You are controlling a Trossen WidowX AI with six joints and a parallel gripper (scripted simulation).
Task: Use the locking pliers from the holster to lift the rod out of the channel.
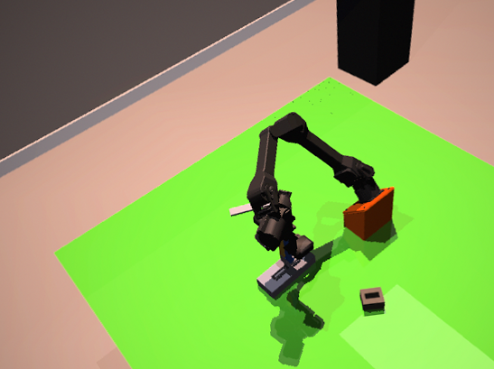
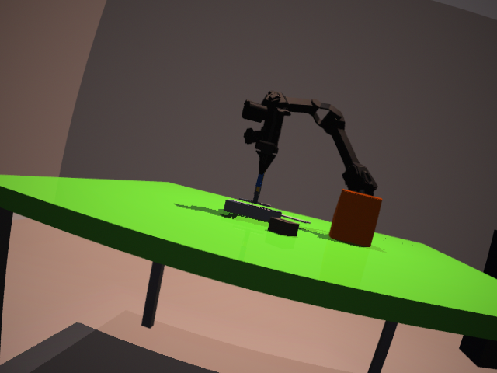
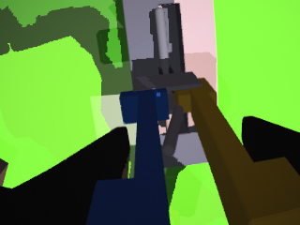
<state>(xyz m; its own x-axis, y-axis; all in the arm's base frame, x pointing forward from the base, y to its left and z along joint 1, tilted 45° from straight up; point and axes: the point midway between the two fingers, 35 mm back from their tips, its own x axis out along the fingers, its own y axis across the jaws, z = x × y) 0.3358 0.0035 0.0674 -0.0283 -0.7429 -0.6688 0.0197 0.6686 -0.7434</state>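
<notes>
The locking pliers (image 1: 288,257) (image 2: 259,179) (image 3: 147,136) point jaws-down, handles gripped between the gripper's (image 1: 285,246) (image 2: 262,172) (image 3: 186,127) fingers, apparently to reach the rod (image 1: 279,273) (image 2: 262,203) (image 3: 160,35) where the channel block (image 1: 269,283) (image 2: 248,209) (image 3: 202,28) excludes them.

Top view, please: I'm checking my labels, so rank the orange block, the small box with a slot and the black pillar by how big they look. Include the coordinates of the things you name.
1. Black pillar (image 1: 374,19)
2. Orange block (image 1: 373,217) (image 2: 355,218)
3. Small box with a slot (image 1: 373,307) (image 2: 283,227)
</notes>
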